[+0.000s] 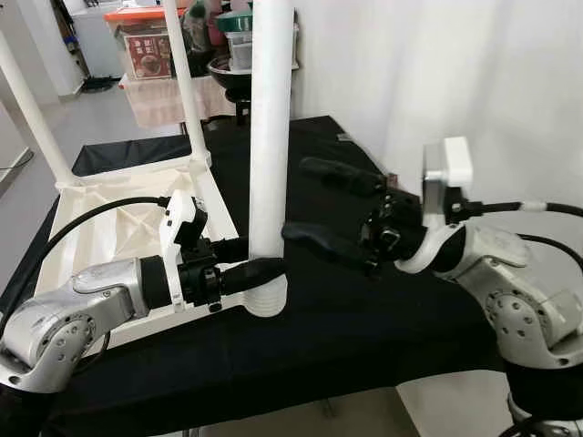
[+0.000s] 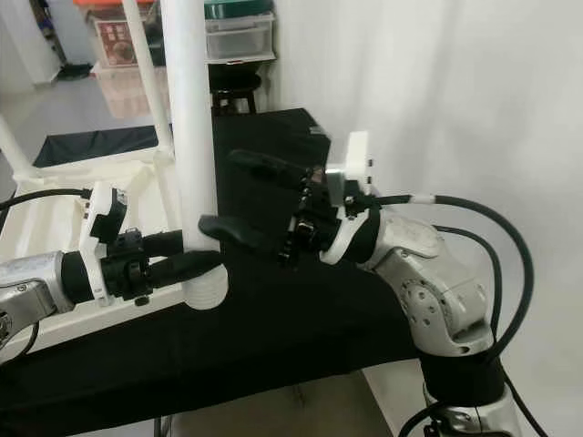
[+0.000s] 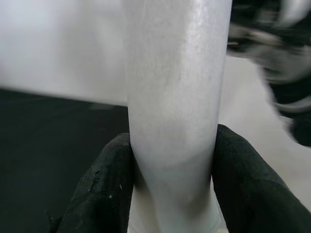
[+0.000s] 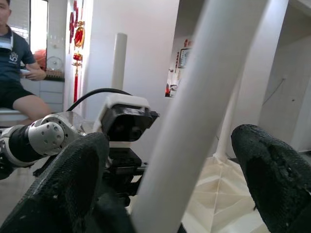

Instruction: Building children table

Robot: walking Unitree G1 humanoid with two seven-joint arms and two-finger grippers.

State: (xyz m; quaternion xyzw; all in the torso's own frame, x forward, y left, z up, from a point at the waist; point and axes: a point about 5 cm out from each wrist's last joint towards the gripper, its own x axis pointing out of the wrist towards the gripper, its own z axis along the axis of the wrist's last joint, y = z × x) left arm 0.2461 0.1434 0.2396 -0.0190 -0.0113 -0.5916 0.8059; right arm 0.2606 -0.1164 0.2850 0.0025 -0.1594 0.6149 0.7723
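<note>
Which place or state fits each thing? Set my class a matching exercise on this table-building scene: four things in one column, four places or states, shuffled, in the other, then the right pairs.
Things
1. left gripper
2. right gripper
3. white table leg
4. upturned white tabletop

Places or states
A. lies on the black cloth, two legs already standing up from it
B. open, one finger on each side of the leg
C. held upright, ribbed foot above the cloth
D. shut on the leg low down

Pairs: 1-D, 2-B, 3-C, 4-A
</note>
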